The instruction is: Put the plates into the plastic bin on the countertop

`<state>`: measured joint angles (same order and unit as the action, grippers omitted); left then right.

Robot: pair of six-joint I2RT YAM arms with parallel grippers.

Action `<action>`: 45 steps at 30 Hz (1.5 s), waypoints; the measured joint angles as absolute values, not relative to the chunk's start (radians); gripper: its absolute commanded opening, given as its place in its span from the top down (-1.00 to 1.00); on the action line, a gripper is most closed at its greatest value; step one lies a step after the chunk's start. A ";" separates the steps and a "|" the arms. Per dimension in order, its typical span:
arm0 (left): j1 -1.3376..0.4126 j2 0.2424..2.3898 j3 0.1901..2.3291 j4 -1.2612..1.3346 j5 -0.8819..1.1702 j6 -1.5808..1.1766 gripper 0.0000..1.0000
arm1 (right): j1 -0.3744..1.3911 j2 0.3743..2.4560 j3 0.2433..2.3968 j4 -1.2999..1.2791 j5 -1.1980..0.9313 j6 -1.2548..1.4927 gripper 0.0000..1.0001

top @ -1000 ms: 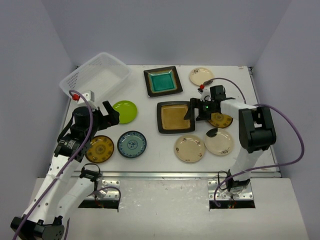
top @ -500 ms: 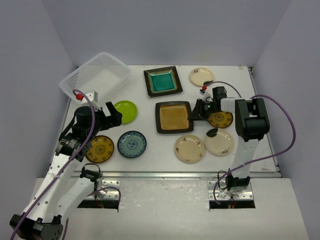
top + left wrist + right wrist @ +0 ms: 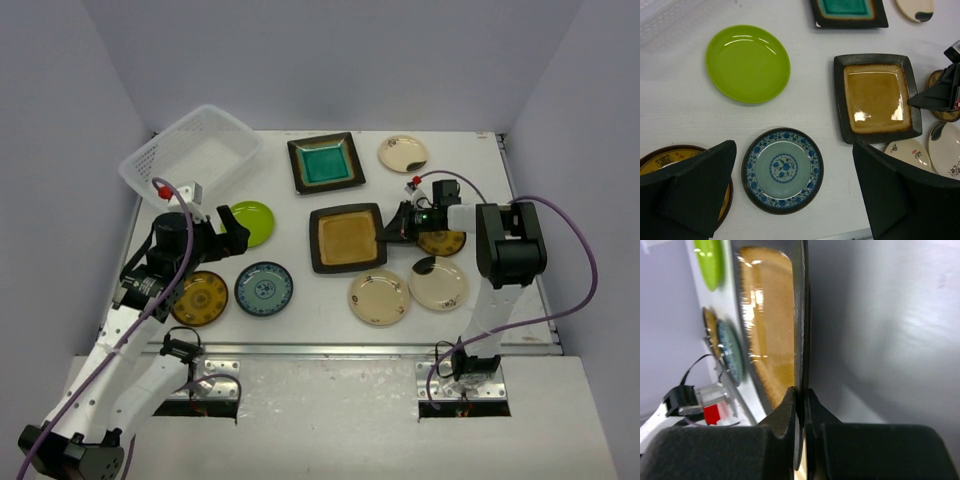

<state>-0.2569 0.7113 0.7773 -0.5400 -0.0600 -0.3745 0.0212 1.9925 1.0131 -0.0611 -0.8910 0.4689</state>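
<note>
Right gripper (image 3: 386,228) pinches the amber square plate (image 3: 345,239) by its right rim — left gripper (image 3: 232,227) hangs spread wide beside the lime plate (image 3: 251,222).

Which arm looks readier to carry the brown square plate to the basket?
Right: the right fingers pinch the brown plate by its rim. The left fingers hang open, holding nothing.

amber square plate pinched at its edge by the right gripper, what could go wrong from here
1. The right gripper holds the amber plate only by its thin rim, so it could slip or tilt out when lifted.
2. The plastic bin sits at the far left corner; the carry passes the lime green plate and the open left gripper, so a collision or drop is possible.
</note>
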 measured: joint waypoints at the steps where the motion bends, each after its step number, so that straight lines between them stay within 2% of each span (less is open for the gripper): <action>1: -0.257 0.714 0.777 -0.537 -0.044 -0.373 -1.00 | 0.021 1.968 1.000 -0.049 -0.905 0.484 1.00; 7: -0.257 0.765 0.770 -0.489 0.112 -0.393 -1.00 | 0.023 1.793 0.908 0.073 -0.932 0.573 1.00; 14: -0.257 0.876 0.656 -0.310 0.317 -0.528 -1.00 | 0.023 1.666 0.829 0.229 -1.014 0.695 1.00; 20: -0.260 1.019 0.600 -0.132 0.412 -0.650 -0.98 | 0.030 1.622 0.766 0.378 -1.069 0.835 1.00; 30: -0.272 1.076 0.457 0.156 0.494 -0.811 -0.97 | 0.035 1.626 0.681 0.674 -1.101 1.106 1.00; 33: -0.297 1.109 0.454 0.220 0.495 -0.842 -0.89 | 0.039 1.635 0.680 0.765 -1.105 1.191 1.00; 37: -0.326 1.164 0.454 0.286 0.496 -0.871 -0.45 | 0.051 1.636 0.680 0.840 -1.105 1.257 1.00; 39: -0.338 1.195 0.454 0.329 0.496 -0.888 0.00 | 0.061 1.636 0.680 0.858 -1.105 1.276 1.00; 42: -0.359 1.235 0.461 0.378 0.503 -0.911 0.39 | 0.080 1.636 0.680 0.880 -1.103 1.295 1.00; 44: -0.372 1.252 0.475 0.397 0.503 -0.921 0.86 | 0.091 1.636 0.680 0.895 -1.103 1.308 1.00; 45: -0.377 1.259 0.483 0.404 0.503 -0.927 1.00 | 0.097 1.636 0.680 0.903 -1.105 1.317 1.00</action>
<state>-0.3768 1.2587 0.4825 0.4036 0.5033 -0.9270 0.0970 1.6356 0.6803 0.9029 -1.1048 1.3174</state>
